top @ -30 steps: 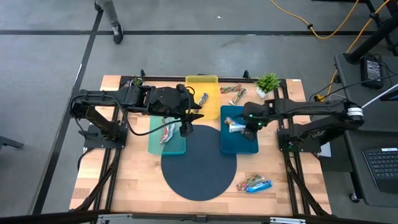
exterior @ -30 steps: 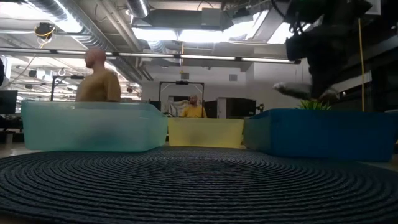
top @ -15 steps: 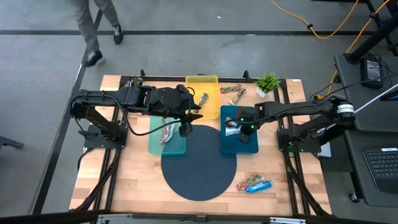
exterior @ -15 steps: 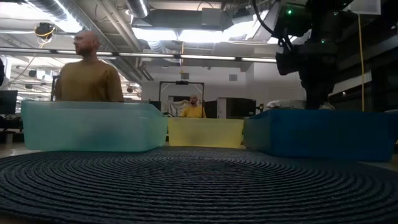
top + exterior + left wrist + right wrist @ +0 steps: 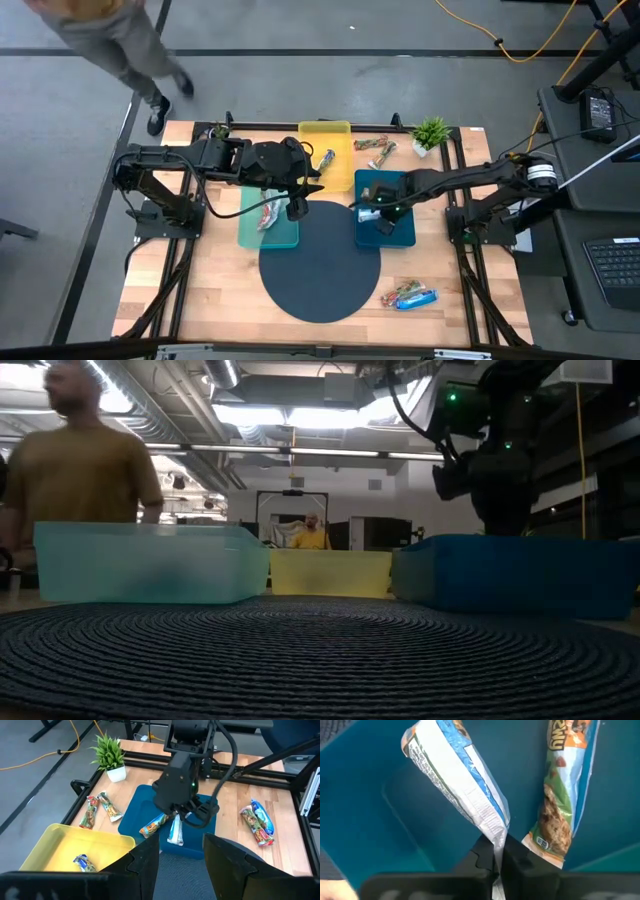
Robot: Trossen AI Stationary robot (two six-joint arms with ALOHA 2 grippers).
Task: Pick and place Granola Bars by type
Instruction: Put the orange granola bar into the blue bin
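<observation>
High view first: we see the right gripper low over the blue tray, with a pale bar at its tip, so we judge the step in hand to be the placing of a blue-white bar into that tray. The left gripper hangs over the edge of the pale green tray, which holds a red-multicoloured bar. One bar lies in the yellow tray, two brown-green bars lie on the counter near the potted plant, and two more bars sit near the counter's front right corner.

Low view: we see only the dark right arm reaching down behind the blue tray's wall; the bar itself is hidden.

Left wrist view: the left arm's own fingers stand parted with nothing between them, and beyond them the other arm holds the blue-white bar upright in the tray beside another bar.

Right wrist view: the fingers are clenched on the crimped end of the blue-white wrapper, next to that second bar.

Next, we think, the fingers should let go so the bar drops flat, then lift clear and go for one of the bars on the counter.
</observation>
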